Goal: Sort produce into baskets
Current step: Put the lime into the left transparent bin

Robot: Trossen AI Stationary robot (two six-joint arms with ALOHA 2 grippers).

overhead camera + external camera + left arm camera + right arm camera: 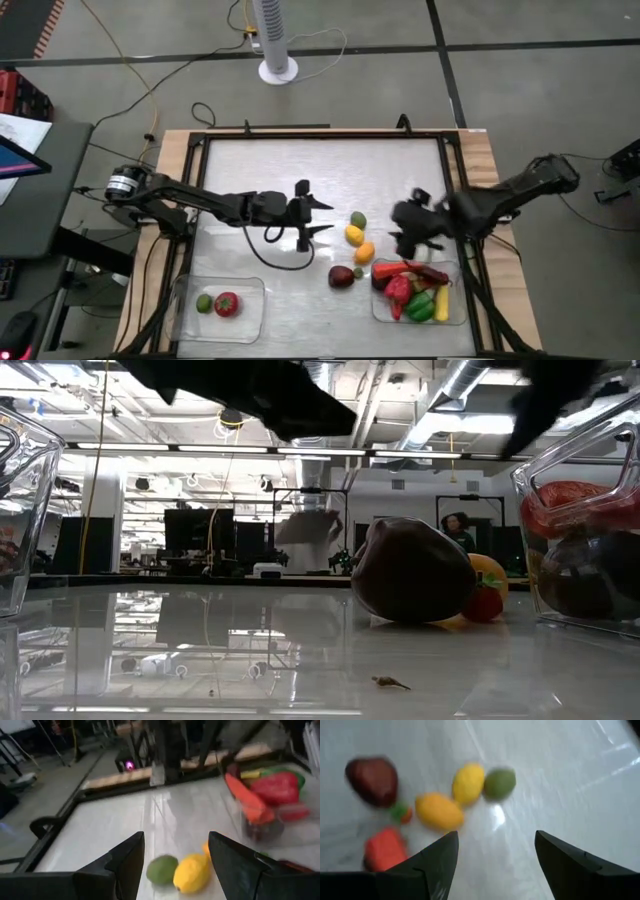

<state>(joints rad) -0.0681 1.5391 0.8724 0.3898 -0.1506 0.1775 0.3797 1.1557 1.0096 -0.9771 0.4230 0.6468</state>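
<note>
Five loose pieces are lying in the middle of the worktop (pixel 300 160), between the two arms: a green piece (pixel 358 219) at the top of the group, a yellow lemon-shaped piece (pixel 353 235) touching it just below, an orange-yellow piece (pixel 364 252) below that, a dark red-purple piece (pixel 341 276) nearest the front edge, and a small red and green piece beside that one.

The left pincer (pixel 322 216) is standing at about 9 o'clock from the green and yellow pair, close beside them, and is pointing straight at them. Its fingers (pixel 125 865) are standing apart and holding nothing; from its wrist the two pieces are showing right in the gap.

The right pincer (pixel 405 228) is hanging at about 3 o'clock from the same group, a little farther off, above the rear edge of the right basket (pixel 458 318). Its fingers (pixel 432 860) are also apart and empty.

The right basket is already carrying peppers and a carrot; the left basket (pixel 250 320) is holding a lime (pixel 204 303) and a red piece (pixel 227 304).

Judgement: the left arm is the better placed for the green or yellow piece. The yellow piece's long axis is lying roughly across that pincer's line of approach, which would suit a straight closing grip.
</note>
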